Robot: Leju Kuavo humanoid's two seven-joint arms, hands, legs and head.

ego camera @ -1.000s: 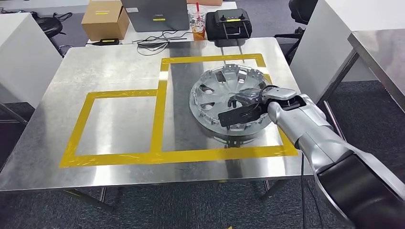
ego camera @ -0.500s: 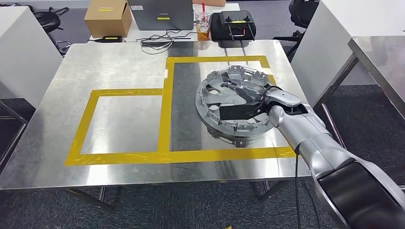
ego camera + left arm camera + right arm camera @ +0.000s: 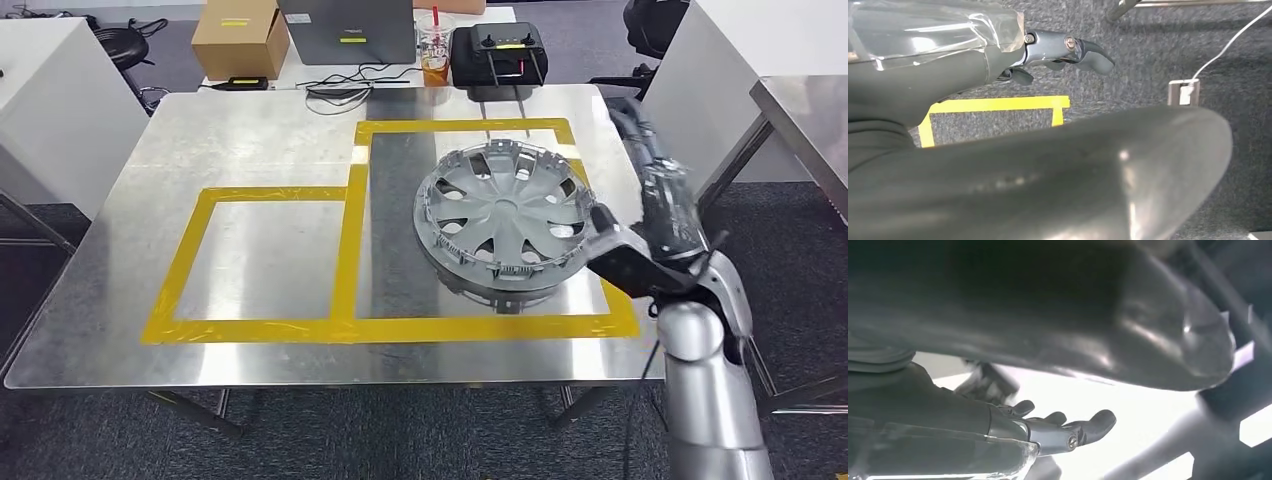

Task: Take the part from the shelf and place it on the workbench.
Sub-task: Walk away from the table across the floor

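1. The right hand held nothing; in the right wrist view its fingers lay loosely apart with only bright blur beyond them.
2. The part, a grey wheel cover, lay face up on the workbench, apart from the hand and inside the larger yellow tape outline.
3. The left hand hung low over dark carpet, its fingers open on nothing.
4. Beyond the part, at the far edge, stood a cardboard box, a laptop, a drink cup and a black controller.
5. Judged from this, the placing step looked finished; the next move would call only for drawing the right arm clear without nudging the rim.
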